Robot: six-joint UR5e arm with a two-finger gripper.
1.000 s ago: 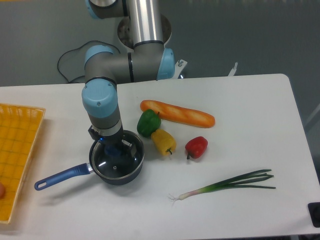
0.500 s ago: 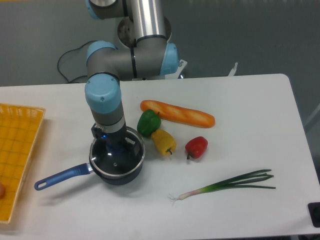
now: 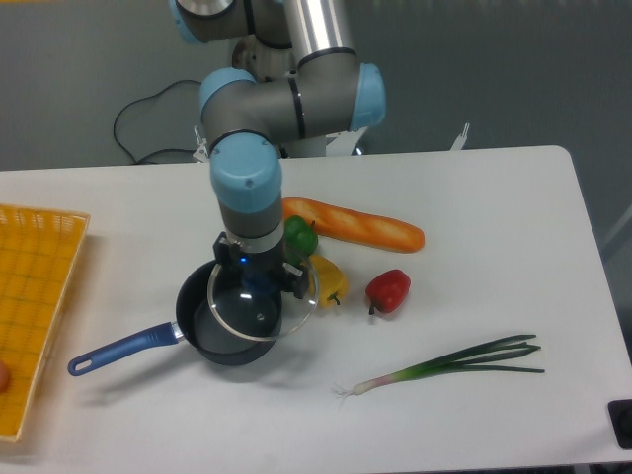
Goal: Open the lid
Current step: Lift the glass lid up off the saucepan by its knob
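The round glass lid (image 3: pixel 259 316) with its metal rim hangs above the right side of the dark blue saucepan (image 3: pixel 212 339), shifted partly off it toward the peppers. My gripper (image 3: pixel 261 286) points straight down over the lid's middle and is shut on the blue knob, which its fingers mostly hide. The saucepan's left half stands uncovered, and its blue handle (image 3: pixel 118 350) runs out to the lower left.
A green pepper (image 3: pixel 300 235), a yellow pepper (image 3: pixel 330 277) and a red pepper (image 3: pixel 388 290) lie just right of the lid. A baguette (image 3: pixel 360 225) lies behind them. A spring onion (image 3: pixel 449 364) lies at the front right, and a yellow basket (image 3: pixel 30 296) sits at the left edge.
The gripper has risen and moved right with the lid, which sat on the saucepan before. The lid now overhangs the pan's right rim and partly covers the yellow pepper.
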